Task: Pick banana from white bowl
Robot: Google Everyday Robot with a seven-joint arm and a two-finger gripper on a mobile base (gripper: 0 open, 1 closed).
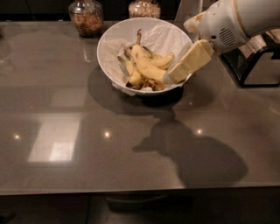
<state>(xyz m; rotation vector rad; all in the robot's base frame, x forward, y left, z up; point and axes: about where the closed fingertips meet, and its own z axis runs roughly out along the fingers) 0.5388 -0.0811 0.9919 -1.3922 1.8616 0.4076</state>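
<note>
The white bowl [114, 41], lined with crumpled white paper, stands at the back middle of the grey table. Several bananas lie in it. The banana [148, 66] is the longest one, lying diagonally on top with its dark stem toward the back left. My gripper [179, 51] comes in from the right, open. Its lower cream finger [189, 61] slants down-left over the bowl's right rim, with its tip right at the banana's front end. The other finger [192, 22] sits higher, behind the rim. Nothing is held.
Two glass jars with brown contents stand behind the bowl, one to the left [86, 16] and one in the middle [144, 8]. A black stand [258, 65] sits at the right edge. The table's front edge [131, 190] runs across the bottom.
</note>
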